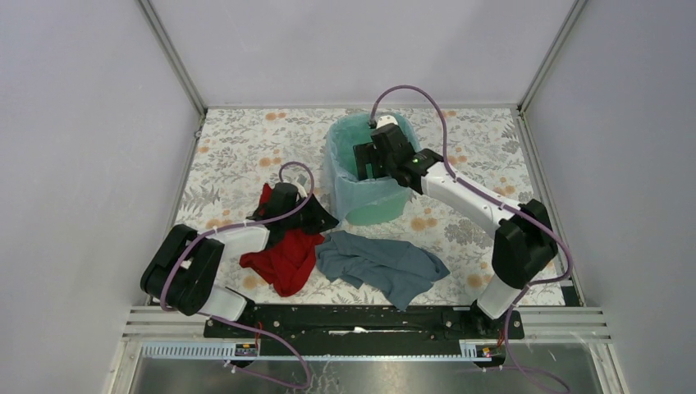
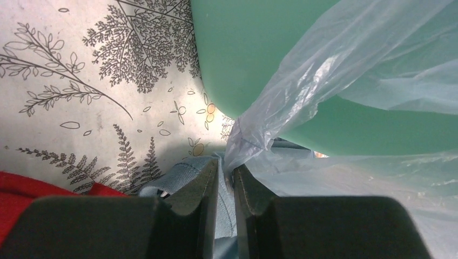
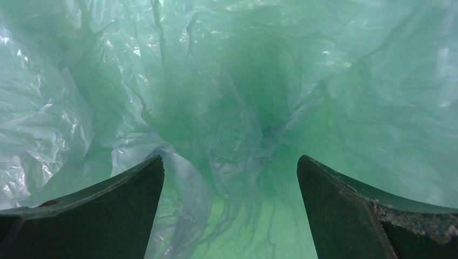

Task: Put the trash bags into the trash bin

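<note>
Toward the back of the flower-patterned table (image 1: 238, 148) stands the mint-green trash bin (image 1: 382, 209), upright, with the pale-blue trash bag (image 1: 338, 190) spread inside it and folded out over its rim, so that crinkled plastic hangs down the outer walls, most of all on the left side. From above, the right gripper (image 1: 368, 164) reaches down into the bin's mouth. Its wrist camera shows the right gripper (image 3: 229, 205) with both dark fingers spread wide and nothing between them, pointing into the translucent bag (image 3: 227, 81), which lies in creases against the green inner walls. The left gripper (image 1: 320, 217) sits low on the table at the bin's near-left foot. Seen from its wrist, the left gripper (image 2: 226, 164) has its fingers drawn almost together, and a gathered tail of the bag (image 2: 351, 81) runs down into the narrow gap, clamped there. Behind that tail the rounded lower corner of the bin (image 2: 243, 48) fills the upper middle of the view. A red cloth (image 1: 283, 258) lies crumpled under and beside the left wrist, its edge showing at the lower left of the wrist view (image 2: 21, 194). A grey-blue cloth (image 1: 382, 263) lies spread in front of the bin, just right of the red one.
</note>
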### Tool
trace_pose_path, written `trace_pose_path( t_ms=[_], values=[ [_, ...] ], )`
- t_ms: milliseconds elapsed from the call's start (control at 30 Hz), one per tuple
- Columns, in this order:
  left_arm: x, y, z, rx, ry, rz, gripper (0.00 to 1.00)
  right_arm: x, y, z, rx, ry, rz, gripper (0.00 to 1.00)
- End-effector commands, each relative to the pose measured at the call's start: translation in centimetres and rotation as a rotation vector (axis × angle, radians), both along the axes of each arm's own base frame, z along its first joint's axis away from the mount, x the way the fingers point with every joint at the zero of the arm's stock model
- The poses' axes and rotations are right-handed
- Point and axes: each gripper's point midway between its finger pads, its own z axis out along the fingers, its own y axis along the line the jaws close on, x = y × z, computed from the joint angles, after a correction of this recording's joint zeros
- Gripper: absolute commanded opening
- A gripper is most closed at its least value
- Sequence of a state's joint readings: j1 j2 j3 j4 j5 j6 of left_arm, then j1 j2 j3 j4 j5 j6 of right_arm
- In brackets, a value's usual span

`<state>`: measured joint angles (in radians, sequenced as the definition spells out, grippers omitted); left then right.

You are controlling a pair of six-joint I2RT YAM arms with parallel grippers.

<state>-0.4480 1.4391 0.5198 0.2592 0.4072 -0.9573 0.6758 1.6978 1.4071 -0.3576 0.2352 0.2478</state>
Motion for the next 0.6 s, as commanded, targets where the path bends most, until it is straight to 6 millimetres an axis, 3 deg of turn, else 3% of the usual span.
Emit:
trace_pose_path(
  t_ms=[0,133,267,333,433,567],
  values=[
    [1.4,-0.9,2.0,-0.013,-0.067,-0.025,0.20,-0.9,2.7,-1.7,0.089,0.083,0.072,1.00],
    [1.7,-1.1,2.7,-0.026,-0.074,-0.015,0.21,-0.1,5.0,-4.7,0.132,0.160,0.065,1.00],
    [2.2,-1.2,3.2,-0.024,-0.084,-0.013,0.21,-0.5,5.0,-8.1,0.151,0.185,0.033,1.00],
    [2.4,-1.2,3.1,-0.017,-0.085,-0.013,0.22,-0.8,5.0,-8.9,0.135,0.217,0.038,1.00],
    [2.7,-1.3,3.1,-0.006,-0.086,-0.018,0.22,-0.7,4.3,-7.9,0.081,0.220,0.042,1.00],
    [3.0,-1.3,3.2,0.005,-0.092,-0.017,0.23,-0.5,3.5,-3.9,0.021,0.188,0.068,1.00]
  ],
)
